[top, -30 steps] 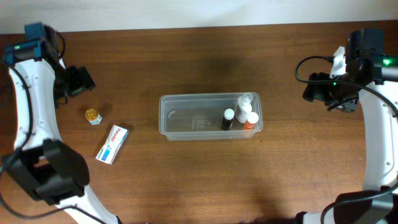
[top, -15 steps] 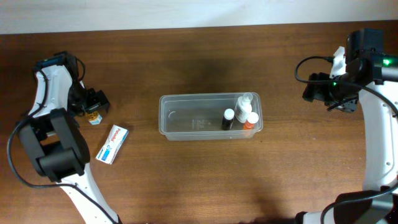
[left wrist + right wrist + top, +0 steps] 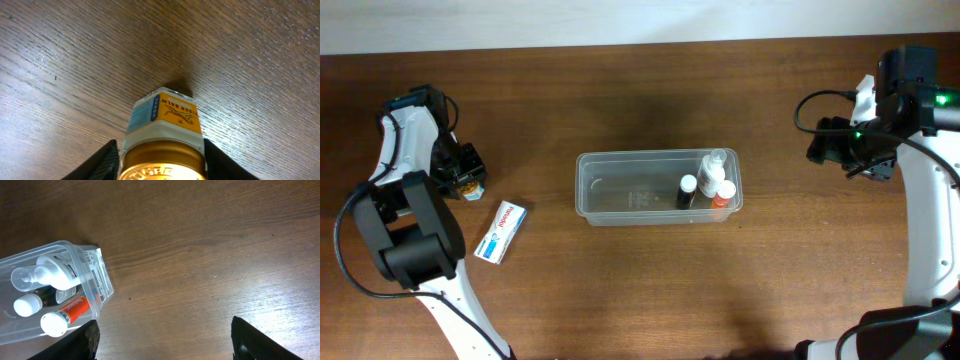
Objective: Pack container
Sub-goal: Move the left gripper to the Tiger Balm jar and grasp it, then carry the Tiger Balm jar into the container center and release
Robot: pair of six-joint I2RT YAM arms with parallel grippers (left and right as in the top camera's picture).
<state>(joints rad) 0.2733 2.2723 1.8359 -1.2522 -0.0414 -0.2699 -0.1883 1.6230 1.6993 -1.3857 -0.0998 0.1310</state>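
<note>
Container (image 3: 630,190): clear tub, table ctr, three small bottles (image 3: 712,185) at its right end; jar (image 3: 165,120) w/ gold lid nr table's left edge; left gripper (image 3: 162,155) jaws flank lid closely, grip can't be told; right gripper (image 3: 164,325) jaws wide apart, empty; blue-white box (image 3: 501,231) nr jar.

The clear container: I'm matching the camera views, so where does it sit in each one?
Overhead: container at the picture's centre.
Left wrist: not in it.
Right wrist: container's end at lower left.
Shared landmark: the orange-labelled bottle inside it.
</note>
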